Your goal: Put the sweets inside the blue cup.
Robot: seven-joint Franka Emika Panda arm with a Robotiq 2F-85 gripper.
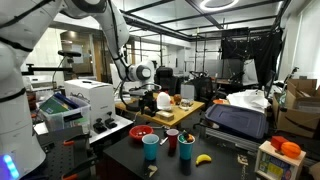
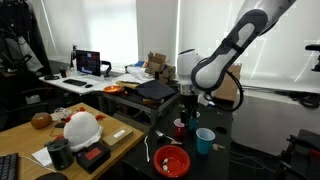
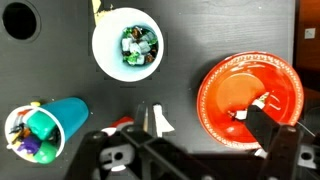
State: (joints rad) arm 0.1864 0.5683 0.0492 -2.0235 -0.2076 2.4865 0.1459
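Blue cup (image 3: pixel 70 112) stands on a dark matte desk (image 3: pixel 200 30). A round, glossy red bowl (image 3: pixel 230 80) lies under the gripper's (image 3: pixel 205 118) right side in the wrist view. Left of the gripper, that smooth teal tumbler holds colourful pieces; ahead, a white-lined cup (image 3: pixel 105 55) holds green wrapped sweets (image 3: pixel 135 42). The gripper's 2 fingers gape, empty.

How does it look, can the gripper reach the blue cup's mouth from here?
Probably yes. The gripper hangs open above cup height; the blue cup stands upright, mouth up, with nothing over it. The neighbouring red cup stands no taller.
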